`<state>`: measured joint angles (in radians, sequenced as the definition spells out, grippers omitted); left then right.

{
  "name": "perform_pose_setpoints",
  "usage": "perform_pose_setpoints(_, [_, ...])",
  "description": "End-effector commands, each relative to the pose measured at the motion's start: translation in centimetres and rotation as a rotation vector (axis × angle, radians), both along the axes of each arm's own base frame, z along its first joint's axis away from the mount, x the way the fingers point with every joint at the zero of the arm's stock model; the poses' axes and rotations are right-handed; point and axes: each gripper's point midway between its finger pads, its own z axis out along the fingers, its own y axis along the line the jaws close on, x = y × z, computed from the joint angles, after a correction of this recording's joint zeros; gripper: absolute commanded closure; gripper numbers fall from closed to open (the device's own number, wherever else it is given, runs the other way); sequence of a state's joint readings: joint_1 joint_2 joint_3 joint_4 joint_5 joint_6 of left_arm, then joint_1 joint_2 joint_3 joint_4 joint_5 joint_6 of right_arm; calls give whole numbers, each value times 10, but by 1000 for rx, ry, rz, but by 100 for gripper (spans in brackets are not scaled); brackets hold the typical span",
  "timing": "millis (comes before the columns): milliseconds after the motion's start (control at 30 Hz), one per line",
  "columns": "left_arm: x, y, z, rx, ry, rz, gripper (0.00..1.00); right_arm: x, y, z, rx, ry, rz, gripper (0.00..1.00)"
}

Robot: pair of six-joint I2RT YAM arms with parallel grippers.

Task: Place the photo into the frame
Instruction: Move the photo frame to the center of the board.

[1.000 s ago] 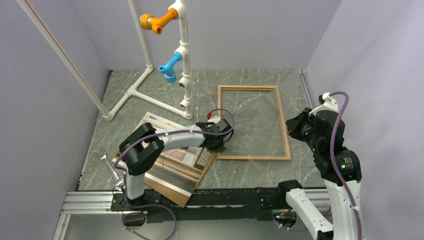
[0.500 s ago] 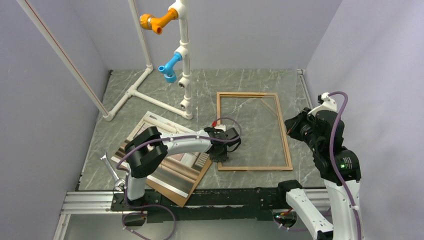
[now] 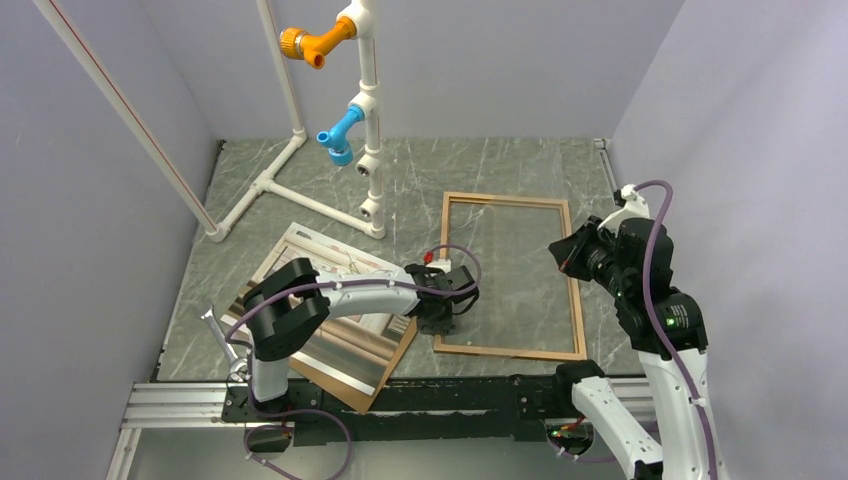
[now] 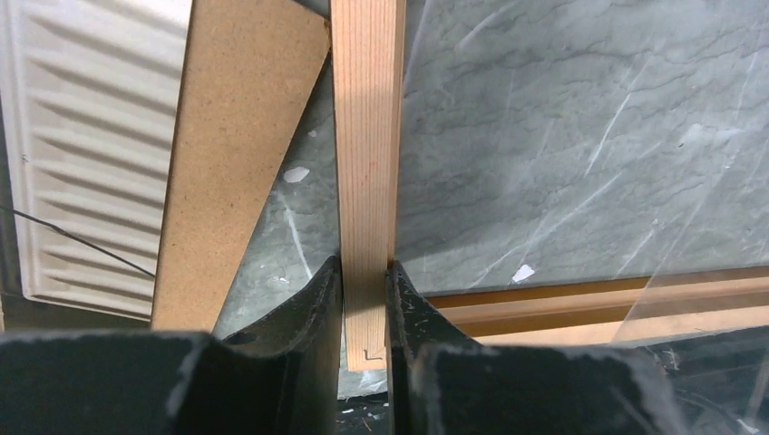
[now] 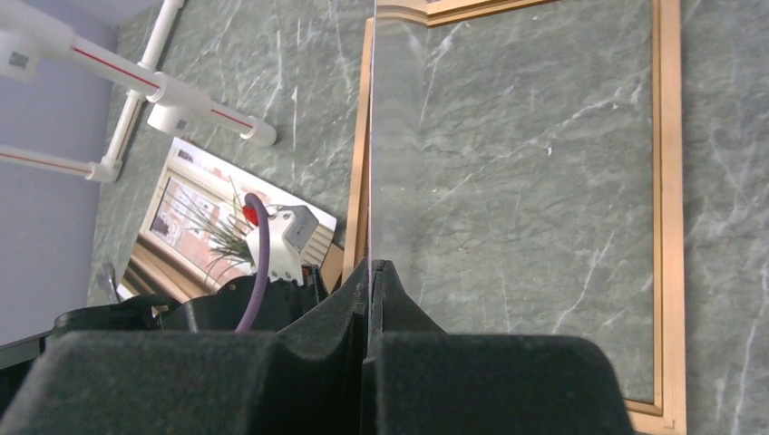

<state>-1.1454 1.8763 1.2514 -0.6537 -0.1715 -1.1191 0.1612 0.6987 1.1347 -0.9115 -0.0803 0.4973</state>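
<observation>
Frame (image 3: 510, 351): thin wood, light, stiff; lies on the surface (image 3: 420, 165), right of the photo (image 3: 318, 252). Left pincer (image 4: 365, 281) clenched on its near-left rail. Glass pane (image 5: 394, 109): fragile, slippery, tilted up; right pincer (image 5: 372, 267) clamped on its edge. Photo: glossy, probably bendy; best lifted by an edge.

Overhead, a white pipe stand (image 3: 367, 75) with orange and blue fittings blocks the upper centre, its base tubes running to the left wall. The left arm (image 3: 350, 292) stretches across the lower left, its gripper (image 3: 442, 322) clamped on the frame (image 3: 578, 290) at the lower-left corner. The right gripper (image 3: 556, 250) pinches a clear glass pane (image 5: 394, 91) tilted above the frame's opening, barring entry from the right; bare marble table (image 3: 500, 160) lies open along the top and left of the photo (image 3: 320, 255).
</observation>
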Motion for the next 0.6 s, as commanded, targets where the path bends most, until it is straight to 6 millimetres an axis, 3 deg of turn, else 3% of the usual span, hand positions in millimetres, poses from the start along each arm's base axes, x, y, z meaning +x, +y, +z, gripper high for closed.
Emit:
perform_pose_setpoints(0, [-11,6,16,-21,8,-57,74,11,14,19,46,-88,61,100])
perform_pose_setpoints(33, [-11,3,21,-42,1,-71,70,11,14,18,49,-86,64,100])
perform_pose_setpoints(167, [-10,-2,41,-103,-27,-113,34,12,18,16,58,-78,79,100])
perform_pose_setpoints(367, [-11,-7,75,-259,-70,-173,26,18,25,14,91,-80,102,100])
perform_pose_setpoints(567, [-7,7,98,-304,-124,-185,25,21,29,17,114,-85,104,100])
